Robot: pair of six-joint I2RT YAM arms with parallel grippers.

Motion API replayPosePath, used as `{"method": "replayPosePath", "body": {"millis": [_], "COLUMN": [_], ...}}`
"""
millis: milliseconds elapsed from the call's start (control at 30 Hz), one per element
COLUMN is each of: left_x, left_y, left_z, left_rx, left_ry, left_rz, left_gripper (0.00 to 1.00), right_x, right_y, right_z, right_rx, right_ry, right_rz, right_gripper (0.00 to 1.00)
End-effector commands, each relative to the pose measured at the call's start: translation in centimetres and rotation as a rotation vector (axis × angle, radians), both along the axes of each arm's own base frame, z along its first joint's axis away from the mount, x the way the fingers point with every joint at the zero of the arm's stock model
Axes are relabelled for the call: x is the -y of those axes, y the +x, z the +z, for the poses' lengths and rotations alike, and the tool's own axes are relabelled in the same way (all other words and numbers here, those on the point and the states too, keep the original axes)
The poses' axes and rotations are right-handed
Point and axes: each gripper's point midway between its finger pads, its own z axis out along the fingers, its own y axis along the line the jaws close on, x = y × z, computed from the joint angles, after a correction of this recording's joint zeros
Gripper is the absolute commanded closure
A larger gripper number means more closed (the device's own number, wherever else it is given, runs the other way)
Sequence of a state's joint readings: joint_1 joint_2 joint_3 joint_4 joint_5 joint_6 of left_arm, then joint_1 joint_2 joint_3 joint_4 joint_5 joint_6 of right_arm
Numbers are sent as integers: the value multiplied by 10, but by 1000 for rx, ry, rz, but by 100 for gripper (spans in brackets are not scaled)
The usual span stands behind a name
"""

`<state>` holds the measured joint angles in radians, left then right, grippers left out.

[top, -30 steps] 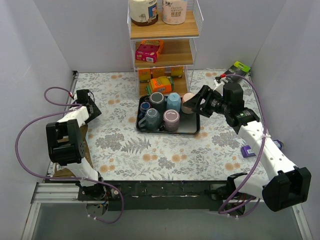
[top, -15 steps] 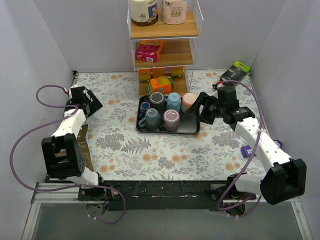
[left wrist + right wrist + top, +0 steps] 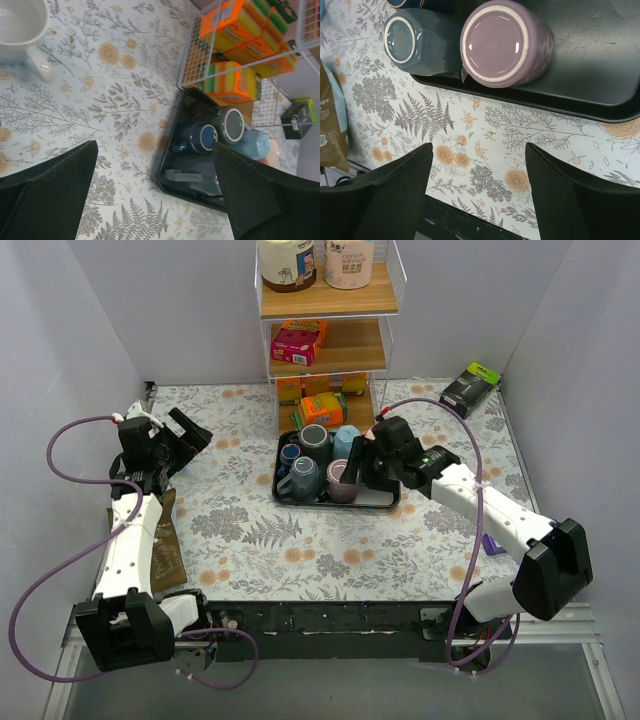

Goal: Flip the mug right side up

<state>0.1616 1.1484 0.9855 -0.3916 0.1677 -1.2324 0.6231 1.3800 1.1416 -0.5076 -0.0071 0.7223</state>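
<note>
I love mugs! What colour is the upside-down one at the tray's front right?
The mug is purple; the right wrist view shows it best.

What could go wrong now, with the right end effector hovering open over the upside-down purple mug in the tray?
1. The purple mug sits right against the grey mug, so a finger of the right end effector may wedge between them or shove the neighbour.
2. It stands near the front rim of the tray; turning it over there could knock it against the rim or tip it onto the table.
</note>
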Motion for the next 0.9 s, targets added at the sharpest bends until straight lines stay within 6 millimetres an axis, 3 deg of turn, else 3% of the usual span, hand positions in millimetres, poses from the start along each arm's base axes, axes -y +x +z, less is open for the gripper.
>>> {"method": "replayPosePath", "body": {"millis": [0,133,300,433,500,533,600,867], "left_x": [25,35,39,45,49,50,52,60], "left_y": [-18,-19,-17,-16,-13,-13,-11,-5], "left_z": [21,22,20,18,19,19,18,20], "left_rx": [43,29,20,12,18,20,15,13], "left_ry": [-99,-158,-154,-162,-165,-166,-162,-135], "left_rz": [-89,-108,-115,-133,-144,-150,-157,-197], "left_gripper": [2,2,2,2,2,2,2,2], "right_x": [-4,-19,-31,-50,-52,-58,-57,-66], "right_y": [13,9,22,25,21,23,21,23], "right_z": [3,-6,-18,-27,-44,-40,-56,-70], "right_rx": [42,-12,-97,-156,-215,-218,-266,-289], "right_ry": [-87,-76,-96,-116,-156,-151,-197,-210], "right_rz": [-107,-209,-367,-407,-448,-452,-498,-615], "right_gripper": [20,20,20,19,18,19,19,22]}}
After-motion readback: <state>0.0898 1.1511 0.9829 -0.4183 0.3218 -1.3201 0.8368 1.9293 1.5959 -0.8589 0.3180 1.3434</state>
